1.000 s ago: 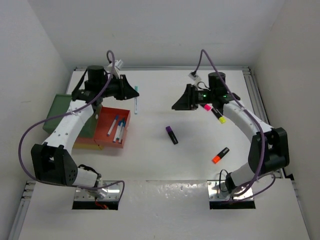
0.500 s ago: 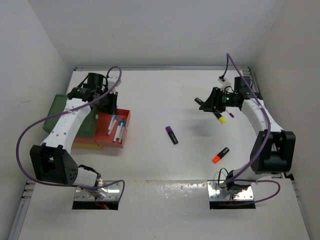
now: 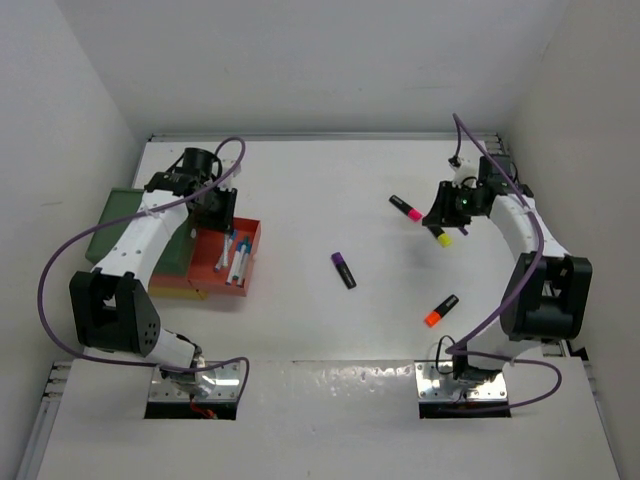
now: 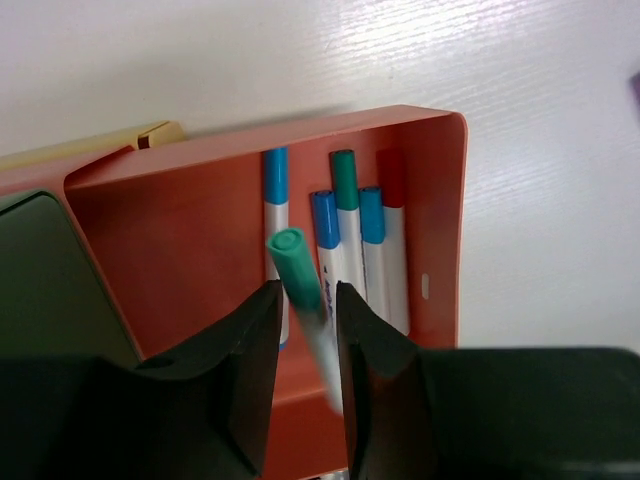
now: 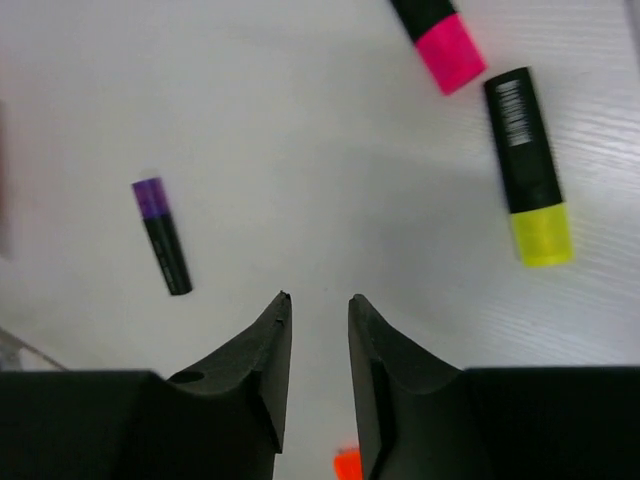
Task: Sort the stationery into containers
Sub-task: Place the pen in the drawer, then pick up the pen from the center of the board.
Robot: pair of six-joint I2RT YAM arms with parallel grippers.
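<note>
My left gripper hangs over the red-orange container. Its jaws stand slightly apart, and a blurred, tilted green-capped pen is loose between them. Several pens with blue, green and red caps lie in that container. My right gripper is open with a narrow gap and holds nothing; it is above bare table. On the table lie a pink highlighter, a yellow one, a purple one and an orange one.
A dark green container sits left of the red-orange one. A yellow container lies partly under both. White walls close the table on three sides, and a metal rail runs along the right edge.
My left arm carried the green-capped pen from the back of the table to above the red-orange container, and its jaws have parted. My right arm swung right, its jaws narrowing.
</note>
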